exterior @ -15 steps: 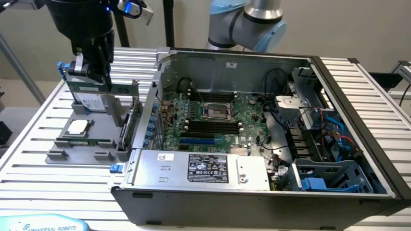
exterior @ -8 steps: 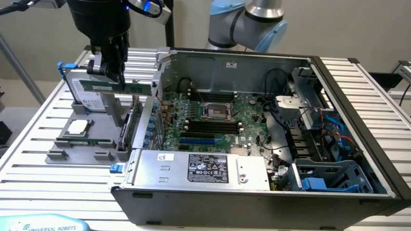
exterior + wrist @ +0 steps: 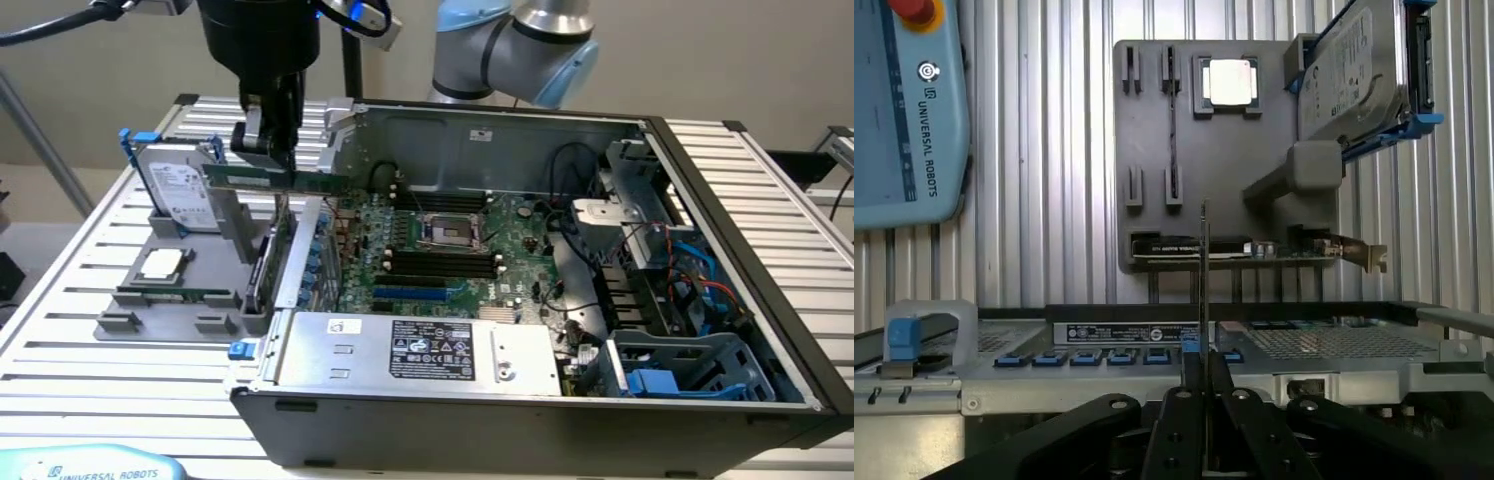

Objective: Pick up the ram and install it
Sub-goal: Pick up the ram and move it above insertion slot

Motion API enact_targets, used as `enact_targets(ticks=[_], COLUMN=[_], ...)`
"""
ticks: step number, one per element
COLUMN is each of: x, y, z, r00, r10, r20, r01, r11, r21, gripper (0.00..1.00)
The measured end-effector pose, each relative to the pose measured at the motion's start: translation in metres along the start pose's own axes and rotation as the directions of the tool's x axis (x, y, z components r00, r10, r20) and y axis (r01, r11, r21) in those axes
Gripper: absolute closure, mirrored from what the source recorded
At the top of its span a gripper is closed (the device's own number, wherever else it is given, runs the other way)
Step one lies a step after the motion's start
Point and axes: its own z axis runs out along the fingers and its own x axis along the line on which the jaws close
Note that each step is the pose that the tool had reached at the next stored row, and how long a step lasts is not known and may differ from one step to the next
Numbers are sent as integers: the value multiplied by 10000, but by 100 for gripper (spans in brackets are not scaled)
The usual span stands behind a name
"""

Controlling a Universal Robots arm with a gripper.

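The ram is pinched between the 2 black jaws of the gripper, which close on its upper edge. It hangs level in the air over the wall of the open metal case on the exterior view's left. It is a long, thin green board, and in the wrist view it is seen edge-on as a narrow line rising from the gripper, above the flat grey holder on the ribbed metal table.
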Motion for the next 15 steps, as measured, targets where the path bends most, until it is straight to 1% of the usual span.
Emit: enact_targets(ticks=[9,15], x=[-46,-80], y=[-367,-631], z=[-30,-53], r00=[10000,10000], r10=[9,14], r20=[-4,-7], r01=[-10,-15], r11=[9999,9997], r21=[-157,-242], gripper=[86,86])
